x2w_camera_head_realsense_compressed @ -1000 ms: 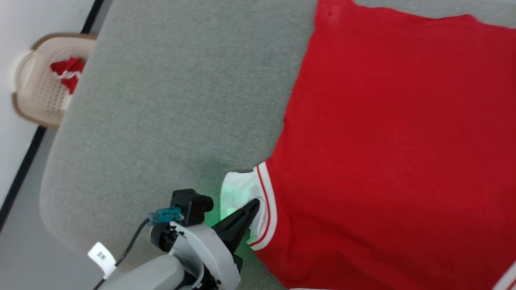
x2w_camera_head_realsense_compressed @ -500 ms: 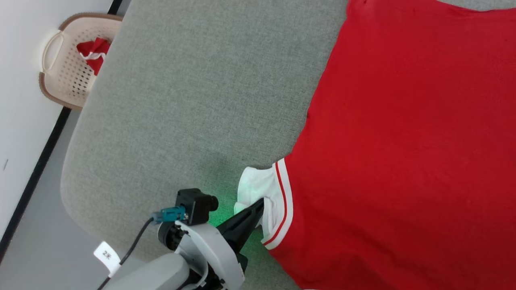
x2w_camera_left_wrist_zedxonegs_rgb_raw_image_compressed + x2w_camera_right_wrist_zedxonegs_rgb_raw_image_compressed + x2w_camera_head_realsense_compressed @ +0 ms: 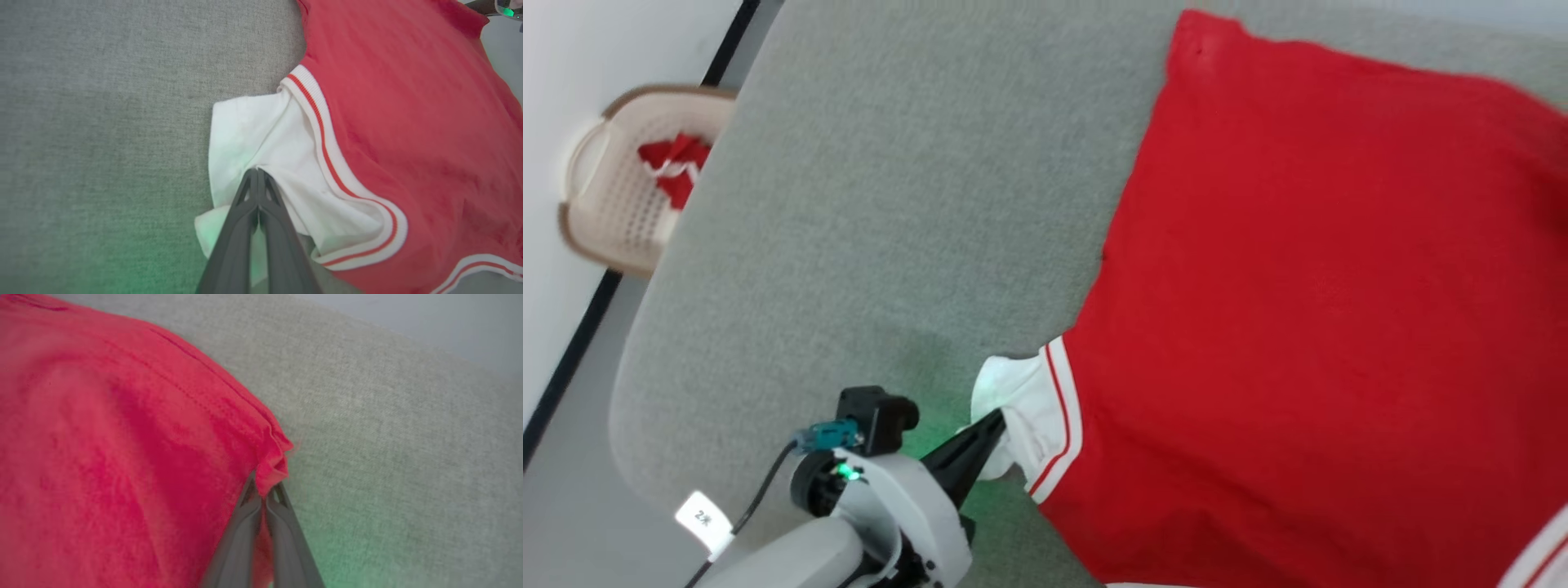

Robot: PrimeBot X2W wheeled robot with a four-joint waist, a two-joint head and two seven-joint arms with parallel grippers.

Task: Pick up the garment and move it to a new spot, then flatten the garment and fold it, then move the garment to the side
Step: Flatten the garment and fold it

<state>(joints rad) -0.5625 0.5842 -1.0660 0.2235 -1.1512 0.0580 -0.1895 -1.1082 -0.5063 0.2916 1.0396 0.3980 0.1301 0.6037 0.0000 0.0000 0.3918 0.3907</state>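
Observation:
The garment (image 3: 1323, 327), a red shirt with white sleeves and striped trim, lies spread on the grey padded table (image 3: 890, 204), plain side up. Its lettering is hidden. My left gripper (image 3: 995, 420) is shut on the white sleeve (image 3: 1021, 408) at the shirt's near left. From the left wrist, the dark fingers (image 3: 261, 220) pinch the sleeve (image 3: 265, 139) where the white cloth bunches. My right gripper (image 3: 264, 489) is shut on a red hem corner (image 3: 273, 457) of the garment, which puckers at the tips.
A beige perforated laundry basket (image 3: 605, 204) with red cloth (image 3: 678, 167) inside stands on the floor beyond the table's left edge. A black line (image 3: 572, 351) runs along the floor there. Bare grey padding lies left of the shirt.
The head view swung left and then back. My left gripper keeps its hold on the white sleeve, which now looks slightly more pulled out and bunched.

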